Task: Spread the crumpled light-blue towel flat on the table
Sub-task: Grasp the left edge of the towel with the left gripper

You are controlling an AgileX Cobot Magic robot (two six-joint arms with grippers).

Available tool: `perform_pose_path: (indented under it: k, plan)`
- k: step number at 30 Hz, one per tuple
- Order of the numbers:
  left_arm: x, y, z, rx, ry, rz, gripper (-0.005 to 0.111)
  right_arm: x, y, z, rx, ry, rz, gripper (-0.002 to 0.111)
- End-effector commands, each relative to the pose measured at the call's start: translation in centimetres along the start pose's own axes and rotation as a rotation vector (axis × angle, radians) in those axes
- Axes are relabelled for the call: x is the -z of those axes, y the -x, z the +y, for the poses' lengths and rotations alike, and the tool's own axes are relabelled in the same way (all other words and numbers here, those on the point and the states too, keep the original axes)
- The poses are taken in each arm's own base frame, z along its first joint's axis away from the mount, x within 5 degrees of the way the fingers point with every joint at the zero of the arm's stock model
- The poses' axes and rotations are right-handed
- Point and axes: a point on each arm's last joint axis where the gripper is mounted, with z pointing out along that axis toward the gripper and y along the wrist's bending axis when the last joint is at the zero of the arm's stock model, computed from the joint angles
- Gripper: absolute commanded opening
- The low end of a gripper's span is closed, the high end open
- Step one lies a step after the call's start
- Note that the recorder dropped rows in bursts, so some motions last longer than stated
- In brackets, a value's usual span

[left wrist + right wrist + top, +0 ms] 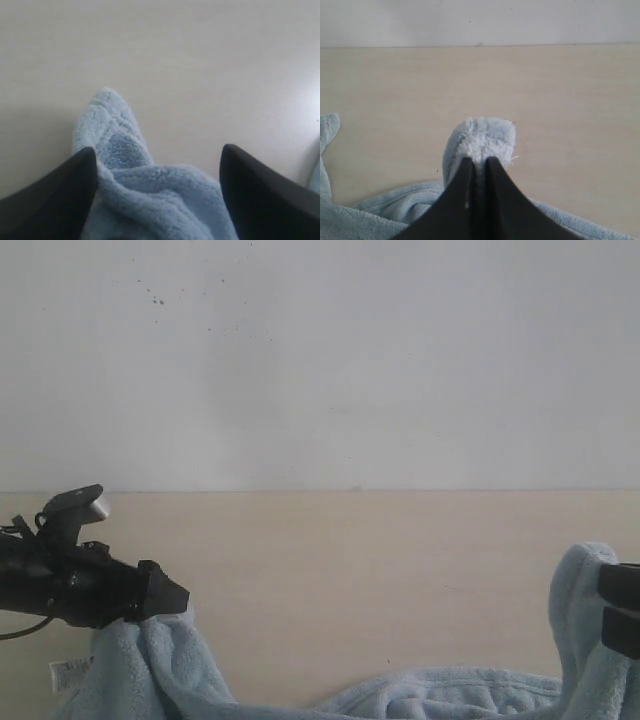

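Towel place: the towel [440, 690] lies bunched along the near edge of the table [380, 560]. One end is heaped under the left arm and the other rises at the right.
Left tool: the left tool [158, 150] has its jaws spread wide on either side of a thick fold and grips nothing. A towel corner rests on the table just ahead of them.
Right tool: the right tool [479, 161] is pinched tight on a fluffy corner, which pokes out past the jaw tips.
Step in hand: probably getting a second hold on the left end, so the cloth can be drawn out.
Doing it well: close the left jaws on a single hemmed edge or corner, not the whole wad. Then move the two tools apart evenly and low, and let the slack middle flatten before letting go.
Long axis: it runs side to side in the exterior view, from one tool to the other, sagging in the middle.
Pointing: the pinched corner points toward the white wall [320, 360].
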Motion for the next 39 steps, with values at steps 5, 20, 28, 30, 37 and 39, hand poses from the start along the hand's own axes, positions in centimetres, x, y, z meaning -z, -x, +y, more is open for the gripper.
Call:
perform_pose_path:
  k: [5,20,28,30,37,39]
  plan:
    - [-0.7,-0.2,0.5,-0.050,0.046,0.014,0.066,0.0,-0.1,0.1,0.011,0.008,0.005,0.000]
    - [-3.1,-0.2,0.7,-0.073,0.018,0.047,0.046,0.0,-0.1,0.1,0.011,0.011,0.006,0.000]
    - [1.8,5.0,-2.4,-0.232,-0.009,-0.136,0.004,0.0,-0.1,0.2,0.013,0.023,0.009,0.000]
    - [3.1,5.5,-3.0,-0.264,0.002,-0.141,0.004,0.0,-0.1,0.2,0.013,0.023,0.009,0.000]
    - [4.6,1.2,-2.0,-0.250,0.142,0.128,0.004,0.0,-0.2,0.4,0.013,0.041,0.014,0.000]
    - [4.8,-0.7,-1.2,-0.203,0.181,0.181,0.004,0.0,-0.2,0.4,0.013,0.044,0.015,0.000]
